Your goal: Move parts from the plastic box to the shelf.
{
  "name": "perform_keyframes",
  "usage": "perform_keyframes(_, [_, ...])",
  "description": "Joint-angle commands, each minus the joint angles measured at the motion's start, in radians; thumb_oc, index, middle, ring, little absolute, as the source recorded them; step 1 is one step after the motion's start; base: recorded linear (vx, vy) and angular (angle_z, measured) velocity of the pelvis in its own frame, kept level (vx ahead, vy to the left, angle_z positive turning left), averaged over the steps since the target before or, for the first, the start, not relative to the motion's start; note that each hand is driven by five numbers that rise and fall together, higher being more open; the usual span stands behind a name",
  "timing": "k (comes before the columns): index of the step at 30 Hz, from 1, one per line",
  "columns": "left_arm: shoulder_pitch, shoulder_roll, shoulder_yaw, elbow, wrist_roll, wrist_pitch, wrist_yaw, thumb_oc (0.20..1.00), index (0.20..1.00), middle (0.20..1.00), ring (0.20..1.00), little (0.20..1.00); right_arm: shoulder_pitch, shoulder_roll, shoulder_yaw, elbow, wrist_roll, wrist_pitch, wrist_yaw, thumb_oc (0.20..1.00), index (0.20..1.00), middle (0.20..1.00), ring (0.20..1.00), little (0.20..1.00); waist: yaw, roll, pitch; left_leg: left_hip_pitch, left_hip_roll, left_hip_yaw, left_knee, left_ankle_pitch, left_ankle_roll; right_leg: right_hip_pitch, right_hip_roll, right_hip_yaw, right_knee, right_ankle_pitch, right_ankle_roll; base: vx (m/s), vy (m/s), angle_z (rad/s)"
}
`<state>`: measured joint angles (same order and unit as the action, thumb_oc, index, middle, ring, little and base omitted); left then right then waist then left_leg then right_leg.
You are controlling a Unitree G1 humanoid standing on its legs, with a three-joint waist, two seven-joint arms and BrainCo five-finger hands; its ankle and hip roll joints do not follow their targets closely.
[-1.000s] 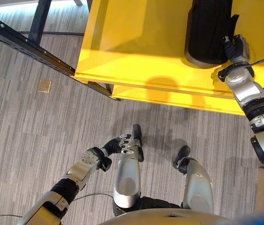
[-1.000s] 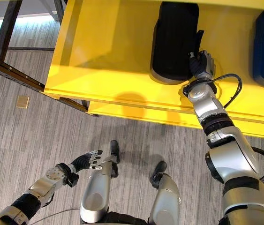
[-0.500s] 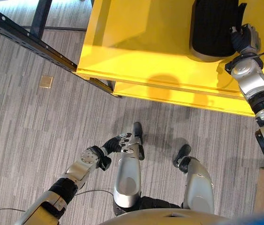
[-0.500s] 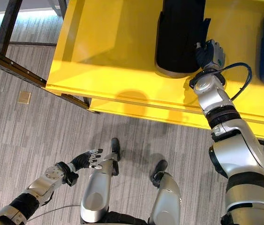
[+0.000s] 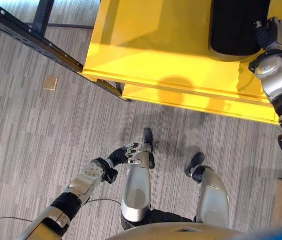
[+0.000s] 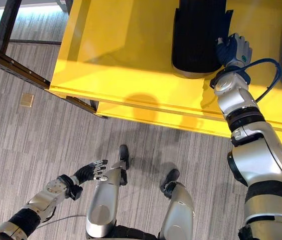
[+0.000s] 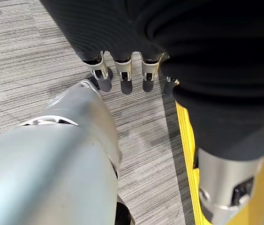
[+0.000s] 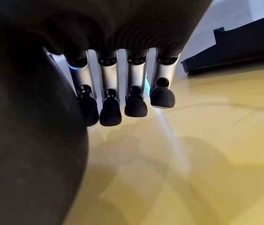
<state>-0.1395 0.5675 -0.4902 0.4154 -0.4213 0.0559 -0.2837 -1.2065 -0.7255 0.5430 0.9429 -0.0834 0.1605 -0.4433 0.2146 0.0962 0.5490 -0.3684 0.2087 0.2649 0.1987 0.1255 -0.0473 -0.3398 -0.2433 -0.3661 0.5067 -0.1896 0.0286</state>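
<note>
The black part (image 6: 198,35) stands on the yellow shelf (image 6: 120,55). The right hand (image 6: 233,49) is just beside it, fingers closed on its edge. The left hand (image 6: 91,171) hangs low, open.

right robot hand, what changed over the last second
The right robot hand pushed further in over the yellow shelf, alongside the black part; its fingers stay closed, holding the part. The camera shifted too. The left robot hand stayed low by the floor, open and idle.
</note>
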Motion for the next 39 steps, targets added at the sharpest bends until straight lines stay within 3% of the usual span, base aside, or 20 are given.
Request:
perform_keyframes(1, [0.03,0.013,-0.013,-0.031,-0.002,-0.026,-0.024,1.0,1.0,1.0,1.0,1.0,-0.135,-0.091,0.035,-0.01,-0.011,-0.028,-0.062,0.2,0.2,0.2,0.2,0.2,0.024,0.0,-0.029,0.033,0.031,-0.044,0.032,-0.047,-0.059,-0.037,-0.008,-0.015,0.107,0.003,0.043,0.0,0.0,0.0])
perform_keyframes(28, [0.02,0.01,-0.024,-0.019,-0.028,-0.02,-0.034,1.0,1.0,1.0,1.0,1.0,-0.144,-0.076,0.012,0.051,0.072,0.012,-0.081,0.2,0.2,0.2,0.2,0.2,0.017,0.007,-0.029,0.031,0.039,-0.035,0.039,-0.052,-0.061,-0.049,-0.023,-0.01,0.121,0.0,0.047,0.0,0.0,0.0])
perform_keyframes(29, [0.025,0.01,-0.027,-0.019,-0.028,-0.022,-0.034,1.0,1.0,1.0,1.0,1.0,-0.138,-0.075,0.011,0.051,0.069,0.014,-0.08,0.2,0.2,0.2,0.2,0.2,0.014,0.002,-0.029,0.046,0.032,-0.041,0.048,-0.076,-0.072,-0.036,-0.029,0.003,0.13,-0.023,0.062,0.08,0.004,0.0])
perform_keyframes(31, [0.019,0.009,-0.027,-0.022,-0.035,-0.017,-0.035,1.0,1.0,1.0,1.0,1.0,-0.142,-0.074,0.008,0.051,0.067,0.01,-0.086,0.2,0.2,0.2,0.2,0.2,0.018,0.008,-0.029,0.03,0.039,-0.035,0.041,-0.053,-0.06,-0.051,-0.025,-0.009,0.123,0.0,0.047,0.0,-0.001,0.02])
perform_keyframes(33, [0.02,0.006,-0.033,-0.024,-0.039,0.0,-0.041,1.0,1.0,1.0,1.0,1.0,-0.141,-0.069,0.011,0.054,0.064,0.006,-0.092,0.2,0.2,0.2,0.2,0.2,0.015,0.003,-0.029,0.045,0.031,-0.042,0.049,-0.077,-0.07,-0.039,-0.032,0.002,0.133,-0.023,0.063,0.0,0.0,0.0])
perform_keyframes(34, [0.015,0.005,-0.034,-0.024,-0.037,0.001,-0.04,1.0,1.0,1.0,1.0,1.0,-0.147,-0.07,0.012,0.054,0.068,0.01,-0.1,0.282,0.282,0.282,0.282,0.282,0.018,0.008,-0.029,0.03,0.038,-0.035,0.042,-0.053,-0.06,-0.052,-0.026,-0.01,0.125,0.001,0.048,-0.08,0.003,0.0])
perform_keyframes(36, [0.015,0.004,-0.036,-0.022,-0.034,0.001,-0.036,1.0,1.0,1.0,1.0,1.0,-0.149,-0.071,0.013,0.056,0.082,0.014,-0.106,0.523,0.523,0.523,0.523,0.523,0.017,0.008,-0.029,0.031,0.039,-0.035,0.042,-0.053,-0.06,-0.051,-0.026,-0.01,0.125,0.001,0.048,-0.04,0.003,0.0])
perform_keyframes(37, [0.015,0.003,-0.037,-0.022,-0.033,0.0,-0.033,1.0,1.0,1.0,1.0,1.0,-0.146,-0.07,0.01,0.054,0.092,0.014,-0.109,0.545,0.545,0.545,0.545,0.545,0.016,0.007,-0.029,0.031,0.039,-0.034,0.043,-0.054,-0.06,-0.052,-0.027,-0.01,0.126,-0.001,0.048,0.0,0.004,-0.03])
perform_keyframes(38, [0.019,0.001,-0.034,-0.019,-0.037,-0.004,-0.033,1.0,1.0,1.0,1.0,1.0,-0.143,-0.07,0.005,0.053,0.089,0.009,-0.11,0.495,0.495,0.495,0.495,0.495,0.015,0.007,-0.029,0.032,0.039,-0.032,0.042,-0.053,-0.06,-0.052,-0.027,-0.008,0.125,0.0,0.048,0.0,0.0,0.0])
perform_keyframes(39, [0.02,0.001,-0.034,-0.016,-0.038,-0.004,-0.035,1.0,1.0,1.0,1.0,1.0,-0.142,-0.07,0.003,0.053,0.086,0.011,-0.112,0.511,0.511,0.511,0.511,0.511,0.014,0.007,-0.029,0.034,0.039,-0.032,0.042,-0.053,-0.061,-0.051,-0.027,-0.008,0.125,-0.001,0.048,0.08,0.004,-0.01])
